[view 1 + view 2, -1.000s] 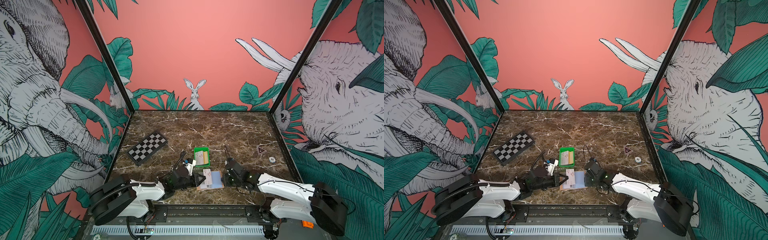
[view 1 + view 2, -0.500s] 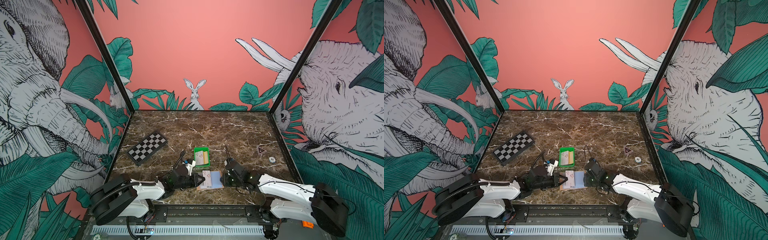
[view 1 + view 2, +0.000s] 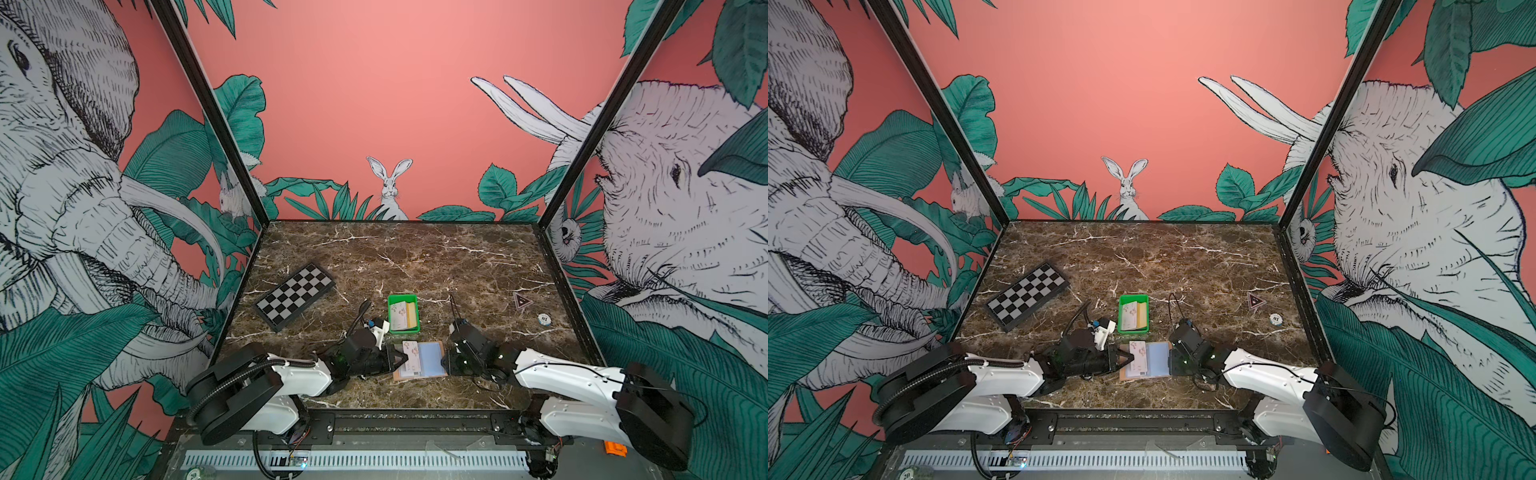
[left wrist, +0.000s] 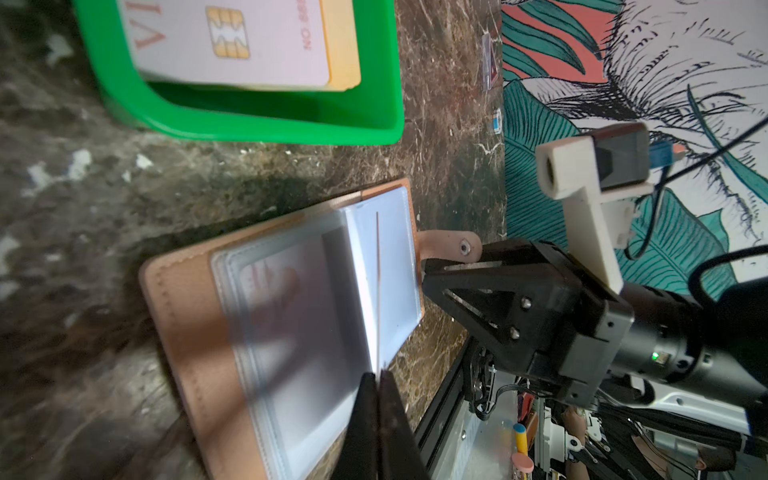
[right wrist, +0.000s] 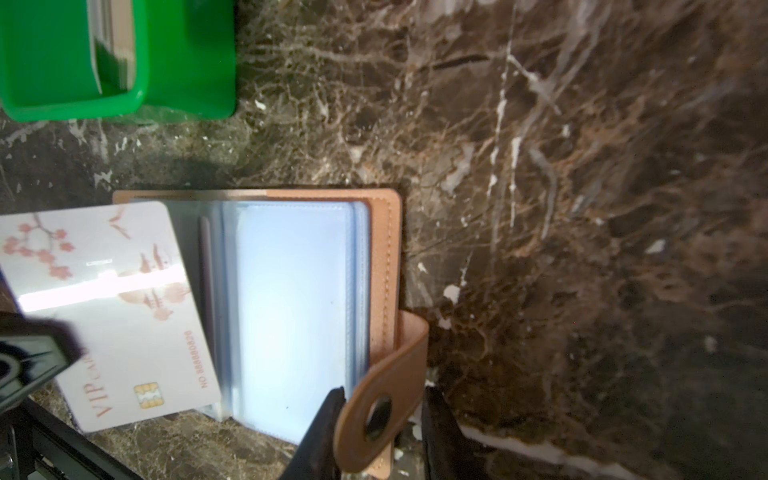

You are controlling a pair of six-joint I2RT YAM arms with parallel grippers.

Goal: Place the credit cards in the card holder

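White blossom-print plastic credit card (image 5: 112,307) pinched in left claw (image 4: 377,376), over open tan leather card holder (image 5: 380,249); right claw (image 5: 380,419) clamps snap tab. Next: slide card edge into pale-blue sleeve.

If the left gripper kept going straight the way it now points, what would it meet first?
Probably the open card holder: the left gripper, shut on a credit card, points across its blue sleeves toward the right gripper at the snap tab. Height above the sleeves is unclear.

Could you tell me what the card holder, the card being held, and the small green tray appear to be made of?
Card holder: tan leather or imitation, matte, stitched edges; inner sleeves look like clear bluish plastic. Card in the left gripper: glossy white plastic, with glare and a chip. Green tray: smooth moulded plastic, slightly shiny.
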